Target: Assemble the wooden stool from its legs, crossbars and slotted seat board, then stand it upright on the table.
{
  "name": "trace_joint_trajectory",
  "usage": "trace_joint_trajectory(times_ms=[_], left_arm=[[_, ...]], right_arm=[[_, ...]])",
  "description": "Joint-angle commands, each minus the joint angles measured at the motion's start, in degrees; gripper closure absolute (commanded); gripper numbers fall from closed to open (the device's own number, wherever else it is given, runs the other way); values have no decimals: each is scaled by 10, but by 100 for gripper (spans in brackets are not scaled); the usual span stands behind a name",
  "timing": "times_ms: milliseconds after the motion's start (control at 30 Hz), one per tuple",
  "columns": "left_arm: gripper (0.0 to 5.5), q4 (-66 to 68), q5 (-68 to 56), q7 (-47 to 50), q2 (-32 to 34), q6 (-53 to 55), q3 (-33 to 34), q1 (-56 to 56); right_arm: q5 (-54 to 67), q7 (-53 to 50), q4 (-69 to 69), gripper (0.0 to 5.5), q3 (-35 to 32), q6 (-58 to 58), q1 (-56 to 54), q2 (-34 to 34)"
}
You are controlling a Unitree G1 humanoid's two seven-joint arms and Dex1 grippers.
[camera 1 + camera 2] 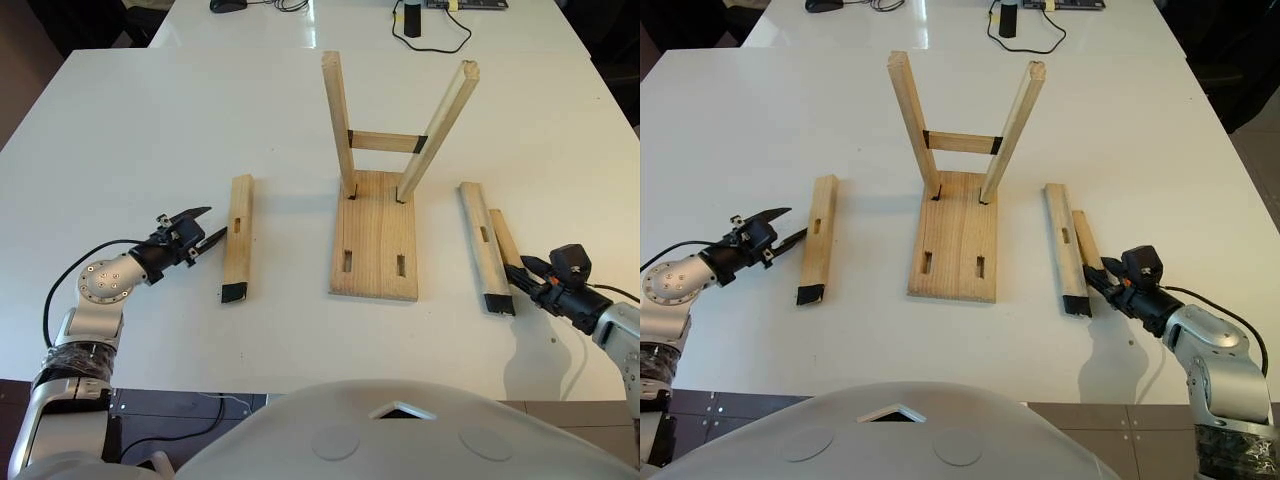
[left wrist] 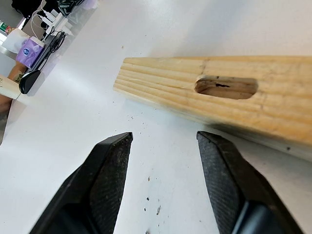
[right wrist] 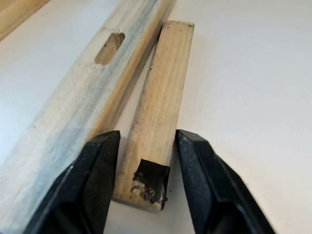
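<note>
1. A white table (image 1: 150, 130) carries the work, with a second desk of cables beyond its far edge. The seat board (image 1: 373, 236) lies flat near the middle.
2. In the board's two far slots stand two legs (image 1: 338, 120), joined by a fitted crossbar (image 1: 386, 142). The leg on the board's right leans outward at the top. The two near slots are empty, so I judge the stool about half built.
3. Left of the board a loose leg (image 1: 238, 236) lies flat, slot upward. The left gripper (image 1: 213, 224) sits just left of it, fingers spread, holding nothing but with one fingertip right at the wood.
4. Right of the board lie a second loose leg (image 1: 480, 240) and, against its outer side, a loose crossbar (image 3: 158, 97). The right gripper (image 3: 146, 139) has its fingers parted, one on each side of the crossbar's black-tipped near end, not yet clamped.
5. Risk: the inner finger sits where crossbar and leg almost touch, so closing could catch the leg too. It could also twist the crossbar out of a hold so near its end.
6. Risk: a knock to the board could topple the leaning pair, which looks only loosely seated
</note>
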Motion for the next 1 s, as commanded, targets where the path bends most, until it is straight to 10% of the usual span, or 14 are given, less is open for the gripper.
trace_joint_trajectory(times_ms=[33, 667, 1000], left_arm=[[303, -3, 9, -5, -8, 13, -18, 13], [303, -158, -97, -30, -59, 139, -19, 28], [303, -529, -415, -87, -32, 469, -27, -82]], right_arm=[[-18, 2, 18, 339, 13, -6, 8, -8], [133, 4, -1, 420, -113, 49, -95, -8], [449, 83, -225, 420, -75, 148, -184, -44]])
